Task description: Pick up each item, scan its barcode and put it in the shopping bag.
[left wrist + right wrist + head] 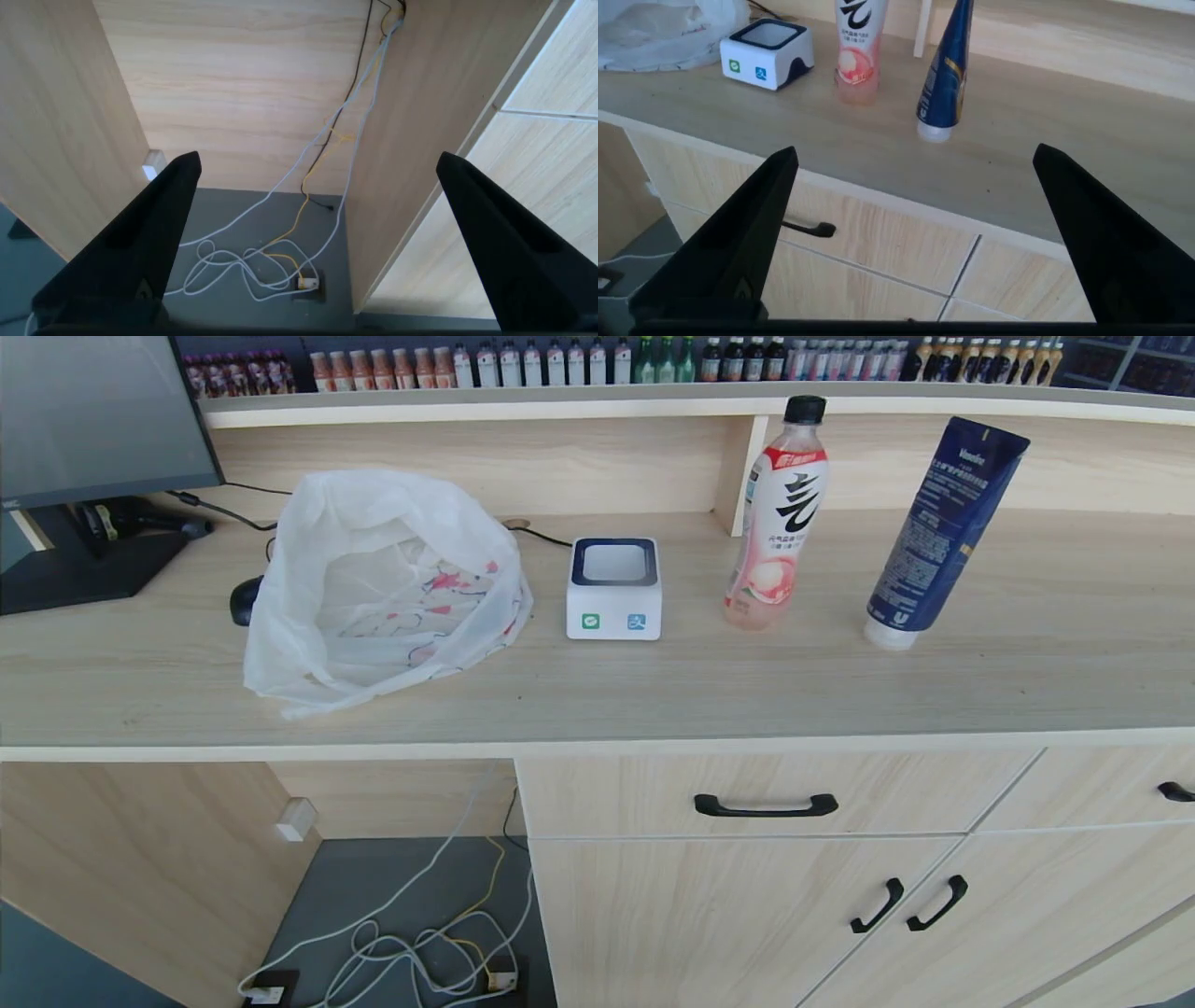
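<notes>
Checkout counter [653,695] with a shopping bag, a barcode scanner and two items; both grippers are spread wide, holding nothing.
The white plastic shopping bag [373,583] sits open on the counter's left, with the small white barcode scanner [613,590] just to its right. Farther right stand a pink drink bottle [778,518] with a black cap and a dark blue tube [943,527] tilted on its white cap. The left gripper [318,161] faces the recess under the counter, where cables [266,266] lie on the floor. The right gripper [915,151] hangs before the drawers, facing bottle and tube.
</notes>
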